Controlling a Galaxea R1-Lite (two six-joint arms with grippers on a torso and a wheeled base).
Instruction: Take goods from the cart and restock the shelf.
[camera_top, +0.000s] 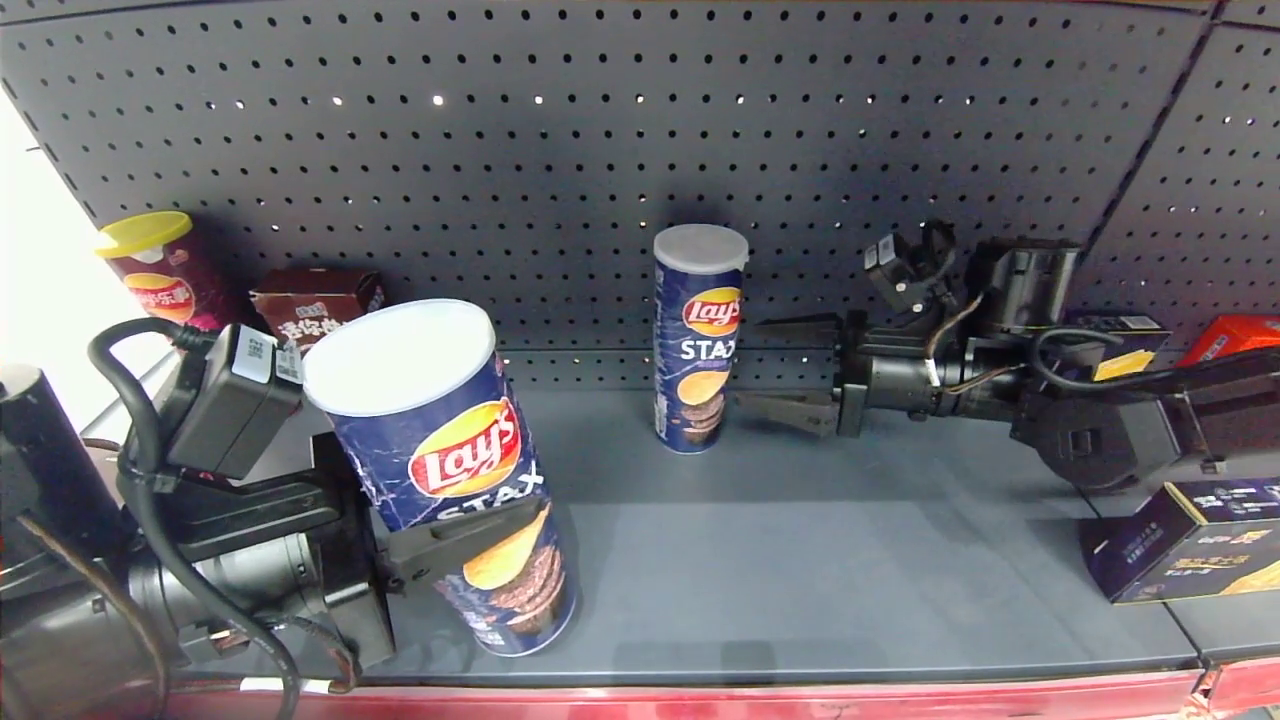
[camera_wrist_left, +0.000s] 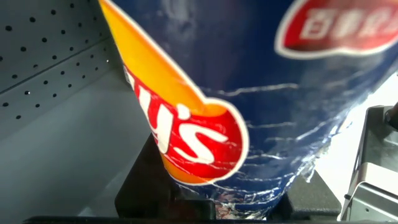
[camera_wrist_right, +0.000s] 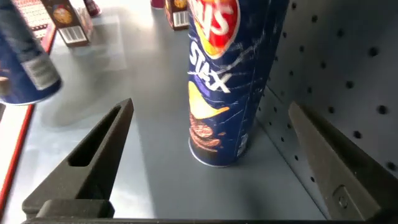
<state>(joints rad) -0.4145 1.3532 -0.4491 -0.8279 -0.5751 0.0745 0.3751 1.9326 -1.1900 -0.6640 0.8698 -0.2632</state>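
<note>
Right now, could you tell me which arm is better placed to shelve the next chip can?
Probably left. The left arm's jaws are shut on a tilted blue chip can at the shelf front; the right arm's jaws stand open and empty beside the upright can by the pegboard.

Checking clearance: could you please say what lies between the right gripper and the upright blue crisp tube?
Only bare grey shelf separates them, per the right wrist view.

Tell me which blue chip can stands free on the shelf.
The back blue can by the pegboard, upright and ungripped; the front blue can tilts in the left claw.
</note>
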